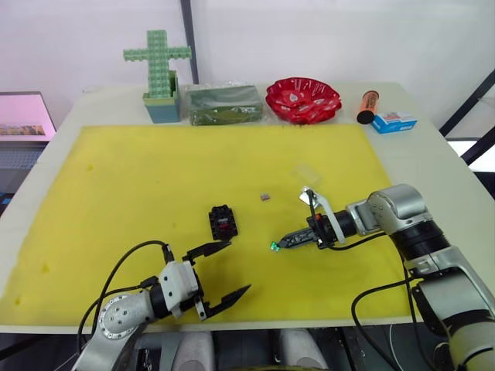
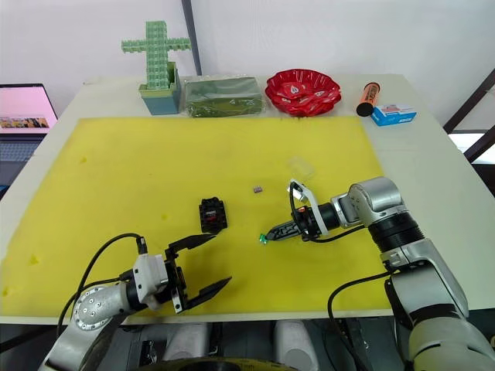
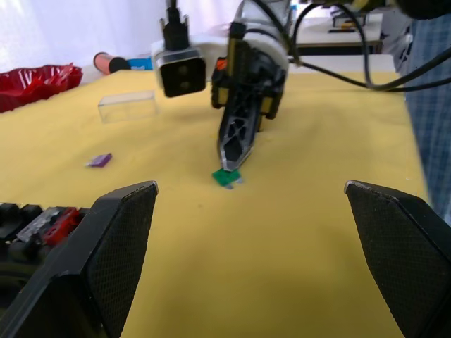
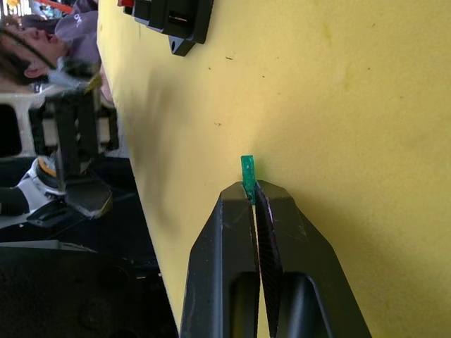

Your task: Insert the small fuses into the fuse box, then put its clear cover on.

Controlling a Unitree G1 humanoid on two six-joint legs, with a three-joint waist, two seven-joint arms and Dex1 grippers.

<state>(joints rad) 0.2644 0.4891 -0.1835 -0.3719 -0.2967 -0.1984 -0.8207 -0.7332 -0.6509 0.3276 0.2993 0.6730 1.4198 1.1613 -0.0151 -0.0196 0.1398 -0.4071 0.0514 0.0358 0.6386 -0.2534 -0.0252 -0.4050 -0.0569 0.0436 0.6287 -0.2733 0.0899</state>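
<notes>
The black fuse box (image 1: 223, 222) lies on the yellow mat (image 1: 139, 178) with a red fuse (image 3: 63, 220) seated in it. My right gripper (image 1: 283, 243) is shut on a green fuse (image 1: 274, 246), pinched at the very tips low over the mat, a little to the right of the box; the right wrist view shows the green fuse (image 4: 247, 171) sticking out past the fingertips. A purplish-grey fuse (image 1: 264, 196) lies loose behind the box. The clear cover (image 1: 305, 171) rests farther back right. My left gripper (image 1: 238, 267) hangs open near the mat's front edge, just in front of the box.
Along the table's back edge stand a green block cross (image 1: 159, 69), a clear bag of green stuff (image 1: 224, 103), a red bowl (image 1: 302, 99), an orange tube (image 1: 367, 106) and a blue-and-white carton (image 1: 394, 121). A laptop (image 1: 23, 116) sits off the table's left.
</notes>
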